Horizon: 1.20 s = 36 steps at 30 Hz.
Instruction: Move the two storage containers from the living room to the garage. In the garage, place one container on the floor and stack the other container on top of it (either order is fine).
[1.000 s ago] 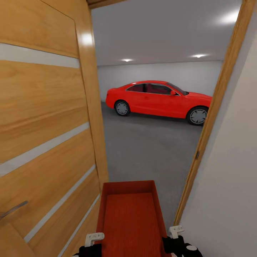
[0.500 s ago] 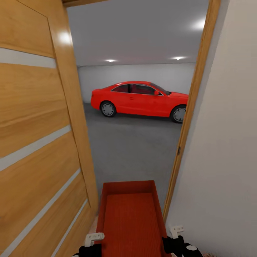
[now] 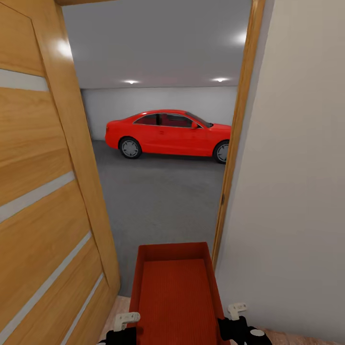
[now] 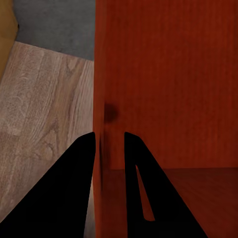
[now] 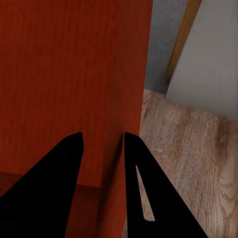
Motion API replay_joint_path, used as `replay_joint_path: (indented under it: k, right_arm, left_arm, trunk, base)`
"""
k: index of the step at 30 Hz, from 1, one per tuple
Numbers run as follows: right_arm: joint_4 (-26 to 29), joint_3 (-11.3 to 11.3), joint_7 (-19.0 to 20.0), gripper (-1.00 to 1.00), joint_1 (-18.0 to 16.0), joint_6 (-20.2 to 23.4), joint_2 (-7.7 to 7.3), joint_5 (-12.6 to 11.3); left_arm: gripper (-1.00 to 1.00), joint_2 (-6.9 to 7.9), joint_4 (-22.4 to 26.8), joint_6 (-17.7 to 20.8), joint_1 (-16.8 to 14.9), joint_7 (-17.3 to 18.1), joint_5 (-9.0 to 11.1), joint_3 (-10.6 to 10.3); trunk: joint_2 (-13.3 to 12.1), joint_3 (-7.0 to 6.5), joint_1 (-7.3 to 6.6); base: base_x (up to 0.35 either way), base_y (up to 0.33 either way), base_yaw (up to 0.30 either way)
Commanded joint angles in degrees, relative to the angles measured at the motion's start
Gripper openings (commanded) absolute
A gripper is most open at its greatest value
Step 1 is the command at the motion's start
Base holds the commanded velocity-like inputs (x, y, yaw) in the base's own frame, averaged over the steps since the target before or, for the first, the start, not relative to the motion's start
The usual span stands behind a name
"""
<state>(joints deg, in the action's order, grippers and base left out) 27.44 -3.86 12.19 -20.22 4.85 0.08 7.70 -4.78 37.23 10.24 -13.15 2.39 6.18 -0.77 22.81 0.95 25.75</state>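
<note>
Held low in front, at a doorway: one orange-red bin (image 3: 173,292), rectangular, open-topped, thin-walled, plain, with a finely ribbed bottom and slightly darker inner walls. Carried level between both arms, long axis pointing ahead through the opening.

Left gripper (image 4: 110,148) closed on the bin's left wall, one black finger (image 4: 79,168) outside, the other inside, wall pinched between them. In the head view, left gripper (image 3: 125,320) at the bin's near left corner. Right gripper (image 5: 101,148) likewise clamped on the right wall, one finger (image 5: 136,168) outside over the wood, the other inside. In the head view, right gripper (image 3: 235,311) at the near right corner.

Below the bin, light wood planks (image 4: 44,114), meeting dark grey concrete (image 3: 163,201) just ahead at the threshold. Bin's far end already over the concrete edge.

To the left, an open wooden door (image 3: 43,191) with pale horizontal strips, close beside the bin. To the right, a wooden door frame (image 3: 237,139) and a beige wall (image 3: 297,167), also close.

Beyond, a garage: white back wall (image 3: 158,100), two ceiling lights, and a red car (image 3: 167,134) parked side-on, well apart from the bin.
</note>
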Motion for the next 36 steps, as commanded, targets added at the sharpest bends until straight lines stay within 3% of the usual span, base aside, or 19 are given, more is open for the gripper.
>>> replay_joint_path:
  k: [1,14,36]
  right_arm:
    - [-0.02,-0.1,3.28,-1.0,0.01,0.34,0.01,0.38]
    - [-0.02,-0.1,3.27,-1.0,0.01,0.25,0.01,0.38]
    - [-0.02,-0.1,3.28,-1.0,0.01,0.34,0.01,0.38]
  left_arm:
    - [-1.0,1.51,0.21,-4.53,-0.03,-2.92,-0.12,5.01]
    - [-1.0,1.5,0.21,-4.53,-0.03,-2.92,-0.12,5.01]
    - [-1.0,1.53,0.21,-4.53,-0.03,-2.92,-0.12,5.04]
  trunk:
    - [0.11,0.1,0.03]
    - [0.11,0.1,0.03]
    - [0.11,0.1,0.03]
  base:
    - [0.0,0.0,-0.003]
    - [0.012,0.003,0.0]
    - [0.263,0.145,0.0]
